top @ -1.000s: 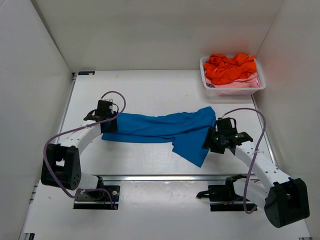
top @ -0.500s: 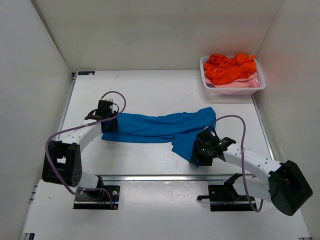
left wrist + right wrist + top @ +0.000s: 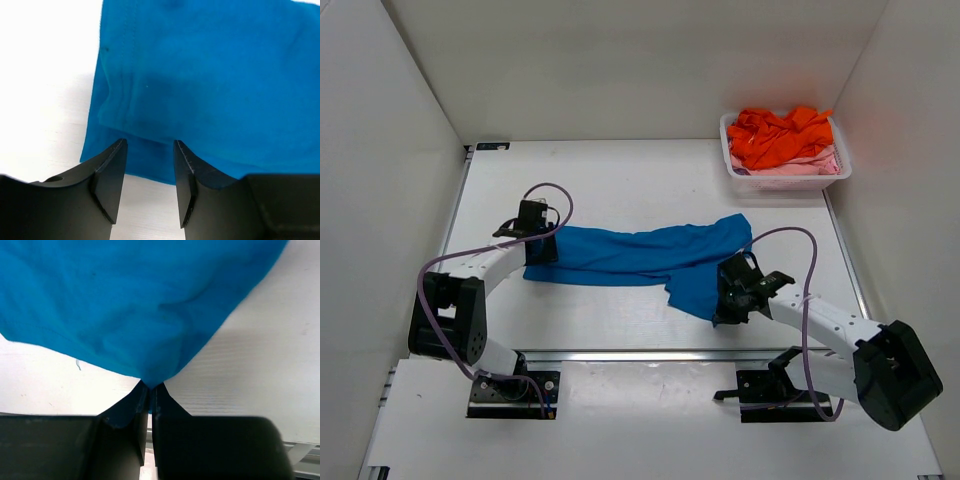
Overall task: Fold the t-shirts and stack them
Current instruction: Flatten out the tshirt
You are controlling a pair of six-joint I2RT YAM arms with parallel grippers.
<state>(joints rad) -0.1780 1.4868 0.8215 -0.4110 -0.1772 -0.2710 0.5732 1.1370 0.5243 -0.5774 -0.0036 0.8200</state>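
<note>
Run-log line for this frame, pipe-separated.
left fingers: open at left edge of blue t-shirt | right fingers: shut on its near corner | orange shirts: in basket

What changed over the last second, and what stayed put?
The right end effector swung left to the near corner of the blue t-shirt and shut on it. The left end effector stayed open at the shirt's left end; basket unchanged.

Soft matt blue cloth t-shirt (fingers: matt black plastic)
</note>
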